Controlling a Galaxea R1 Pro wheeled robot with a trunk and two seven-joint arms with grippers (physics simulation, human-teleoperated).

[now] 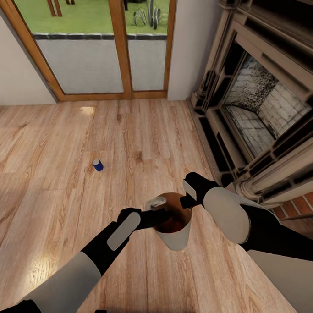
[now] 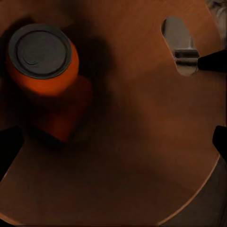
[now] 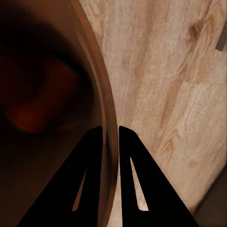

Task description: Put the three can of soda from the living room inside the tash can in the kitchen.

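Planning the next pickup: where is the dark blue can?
In the head view, the small dark blue soda can lies on the wood plank floor, ahead-left of the bin.

The floor (image 1: 143,142) is made of light wood planks with brown lines and knots in them. A bright patch of sun lies on it near the doors. Two big glass doors (image 1: 102,43) stand at the far side of the room, and each has a wood frame. Through the glass you can see a grey patio, then green grass (image 1: 86,13) and a spiky green plant (image 1: 152,14). A plain white wall (image 1: 192,43) runs between the doors and the fireplace (image 1: 264,107). The fireplace is big, with a beige and black carved frame and pale bricks inside. Some red bricks (image 1: 305,203) show low down beside it.
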